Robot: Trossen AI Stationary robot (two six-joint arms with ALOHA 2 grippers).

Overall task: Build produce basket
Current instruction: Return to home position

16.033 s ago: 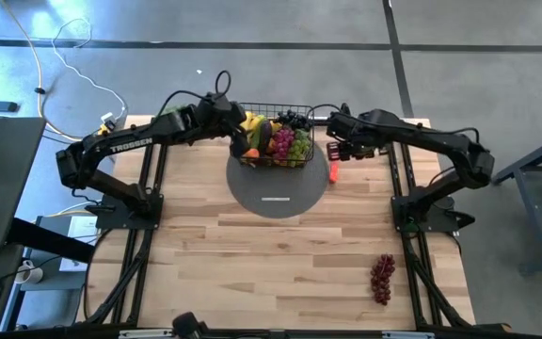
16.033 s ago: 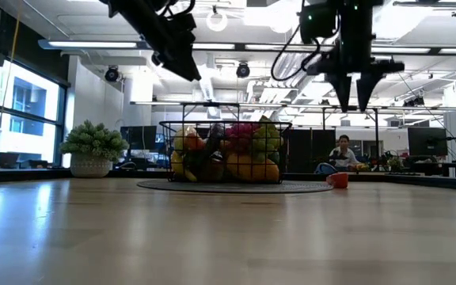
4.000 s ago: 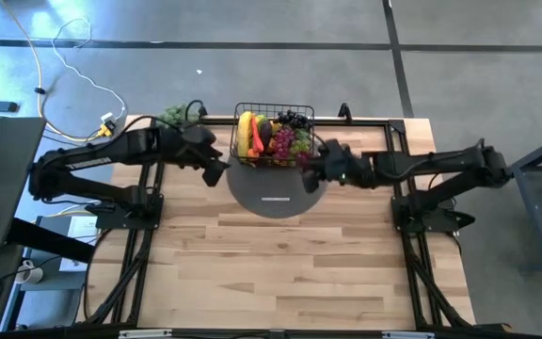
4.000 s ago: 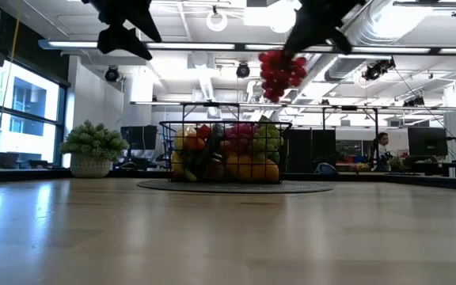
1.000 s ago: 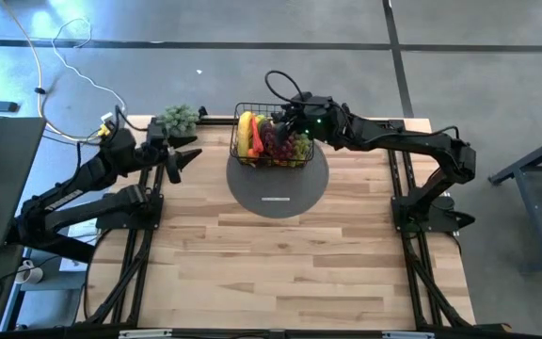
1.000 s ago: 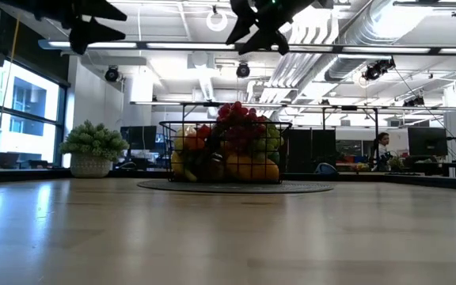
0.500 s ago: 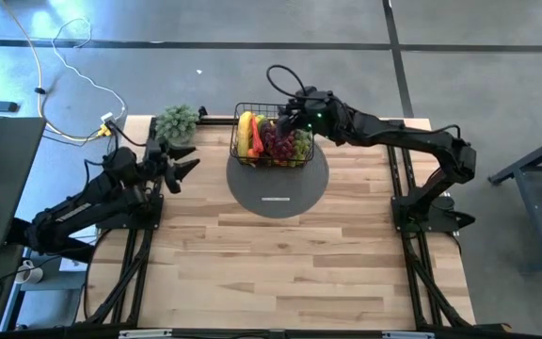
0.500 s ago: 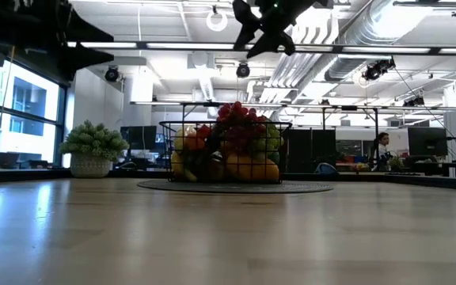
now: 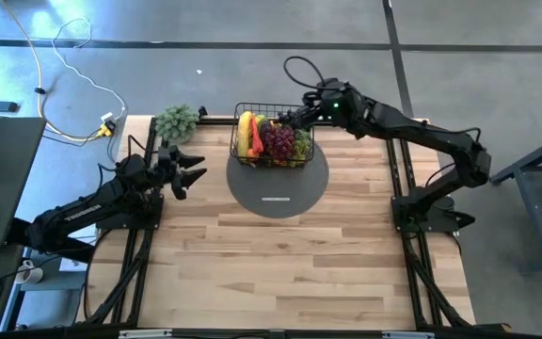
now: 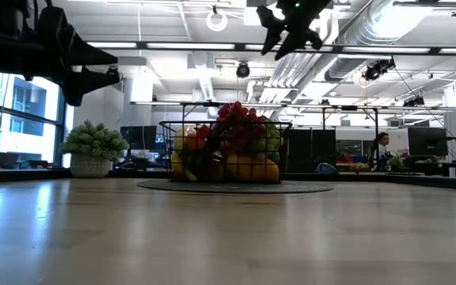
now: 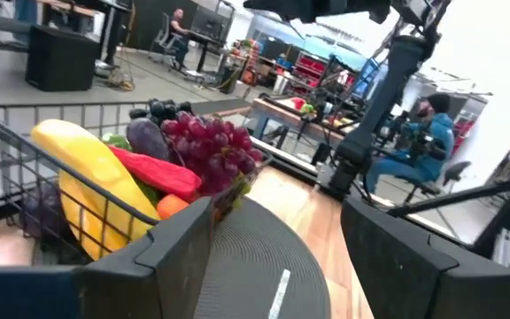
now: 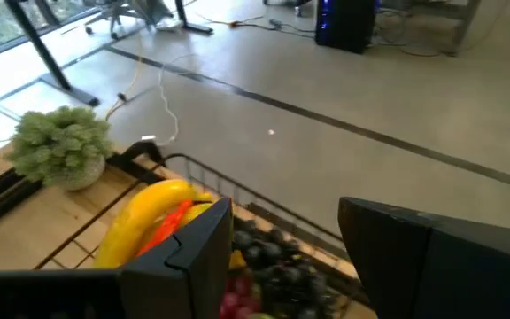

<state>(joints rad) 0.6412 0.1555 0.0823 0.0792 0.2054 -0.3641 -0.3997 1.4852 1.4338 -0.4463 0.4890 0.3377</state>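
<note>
Beside the basket [image 9: 252, 106], a leafy bunch [image 9: 177, 122] is sitting on the wooden table [image 9: 280, 273]. The left gripper [image 9: 194, 172] is hovering nearby and the right gripper [image 9: 290, 117] over its rim, jaws apart on both.

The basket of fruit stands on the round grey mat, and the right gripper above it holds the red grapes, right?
No. The basket stands on the round grey mat, but the right gripper above it is open and empty; the high view shows the red grapes lying on the pile inside.
</note>
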